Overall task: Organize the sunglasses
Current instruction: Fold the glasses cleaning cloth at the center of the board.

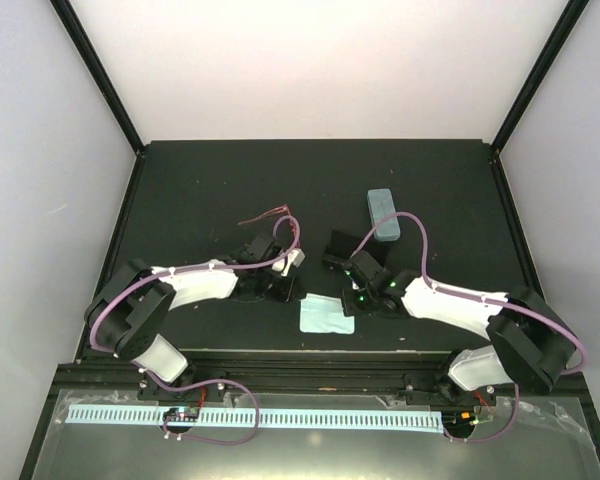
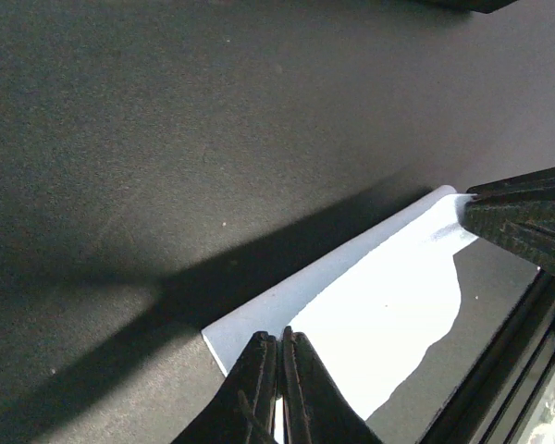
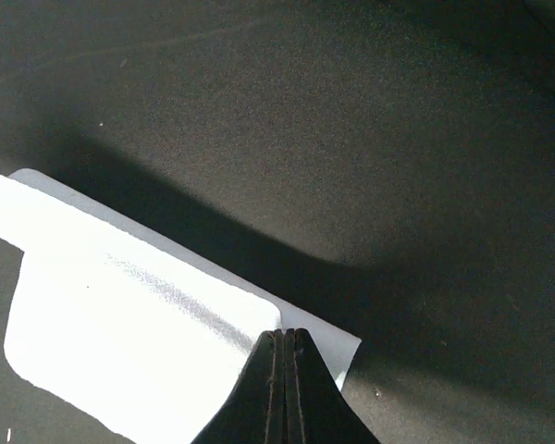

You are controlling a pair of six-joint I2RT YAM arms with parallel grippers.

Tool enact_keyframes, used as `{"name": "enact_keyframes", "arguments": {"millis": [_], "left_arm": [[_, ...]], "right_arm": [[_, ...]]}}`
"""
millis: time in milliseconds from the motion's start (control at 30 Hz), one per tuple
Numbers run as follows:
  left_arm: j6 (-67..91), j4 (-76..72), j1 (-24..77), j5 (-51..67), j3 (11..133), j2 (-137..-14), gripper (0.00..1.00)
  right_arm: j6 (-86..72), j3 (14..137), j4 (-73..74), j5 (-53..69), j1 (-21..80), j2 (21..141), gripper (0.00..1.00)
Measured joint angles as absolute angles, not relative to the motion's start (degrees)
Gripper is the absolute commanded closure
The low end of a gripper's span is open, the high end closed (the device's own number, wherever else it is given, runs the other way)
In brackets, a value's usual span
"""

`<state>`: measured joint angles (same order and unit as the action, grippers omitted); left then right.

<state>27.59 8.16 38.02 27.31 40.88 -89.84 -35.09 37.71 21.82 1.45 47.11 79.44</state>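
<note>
A red wire-framed pair of sunglasses (image 1: pixel 265 216) lies on the black table just beyond my left wrist. A light blue cloth (image 1: pixel 328 318) lies folded between the two arms, its upper layer set back from the lower edge. My left gripper (image 1: pixel 291 291) is shut at the cloth's far left corner, with the tips (image 2: pixel 279 335) pinched on the cloth (image 2: pixel 388 305). At the far right corner my right gripper (image 1: pixel 355 299) is shut in the same way (image 3: pixel 285 331) on the cloth (image 3: pixel 102 314). The right gripper's fingers (image 2: pixel 523 222) show in the left wrist view.
A pale blue oblong case (image 1: pixel 383 214) lies beyond the right gripper. The black table (image 1: pixel 200 190) runs back to a white wall between two slanted black posts. A metal rail (image 2: pixel 499 370) runs along the near edge in front of the cloth.
</note>
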Motion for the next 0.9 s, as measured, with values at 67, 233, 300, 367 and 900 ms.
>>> {"name": "enact_keyframes", "arguments": {"millis": [67,233,300,367,900], "left_arm": [[27.59,7.88,38.02,27.7,40.27,-88.95,0.98],[27.62,6.85,38.2,28.69,38.83,-87.37,0.98],[27.64,6.5,38.35,28.99,38.37,-87.11,0.99],[27.64,6.33,38.35,29.43,38.09,-87.0,0.98],[27.62,5.45,39.18,30.79,37.28,-88.53,0.99]], "right_arm": [[-35.27,37.43,21.8,1.69,47.09,78.78,0.99],[-35.73,37.01,21.8,2.55,47.09,77.76,0.99],[-35.94,36.82,21.82,2.79,47.09,77.36,0.99],[-36.05,36.62,21.87,2.98,47.09,76.73,0.99],[-36.14,34.7,21.3,5.13,47.09,77.82,0.99]]}}
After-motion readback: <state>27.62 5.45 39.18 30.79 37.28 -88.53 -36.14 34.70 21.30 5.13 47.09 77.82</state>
